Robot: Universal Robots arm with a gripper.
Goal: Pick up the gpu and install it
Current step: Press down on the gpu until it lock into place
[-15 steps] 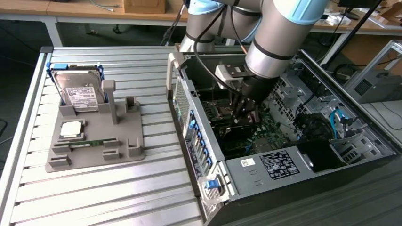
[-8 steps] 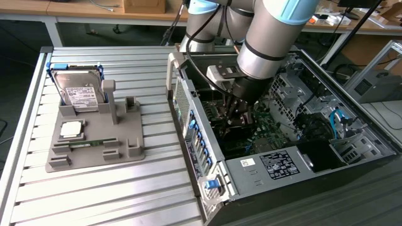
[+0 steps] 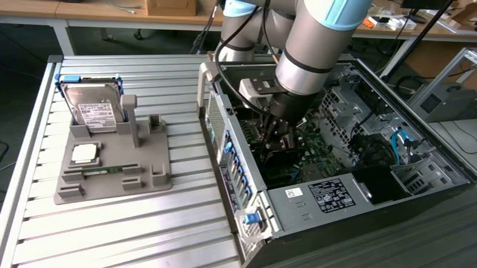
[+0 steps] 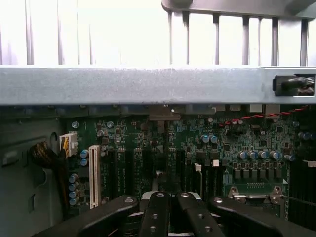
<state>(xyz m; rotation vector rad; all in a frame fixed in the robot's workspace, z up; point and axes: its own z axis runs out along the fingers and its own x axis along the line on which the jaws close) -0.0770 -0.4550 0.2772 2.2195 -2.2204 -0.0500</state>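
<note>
Wrist view: gripper [image 4: 169, 207] jaws pressed together low over the green motherboard [image 4: 197, 153], gpu apparently the dark card [image 3: 282, 146] under the fingers among the slots inside the open pc case [image 3: 246, 173]; exterior view: hard drive [image 3: 95, 111] well apart on the grey fixture [image 3: 149, 173].

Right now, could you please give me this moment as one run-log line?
gripper: shut, low inside computer case | gpu: dark card under gripper, over motherboard | hard drive: in holder

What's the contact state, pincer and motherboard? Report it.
Cannot tell. In the exterior view the pincer is down inside the case over the motherboard, its tips lost in dark clutter; no contact or gap shows plainly.
</note>
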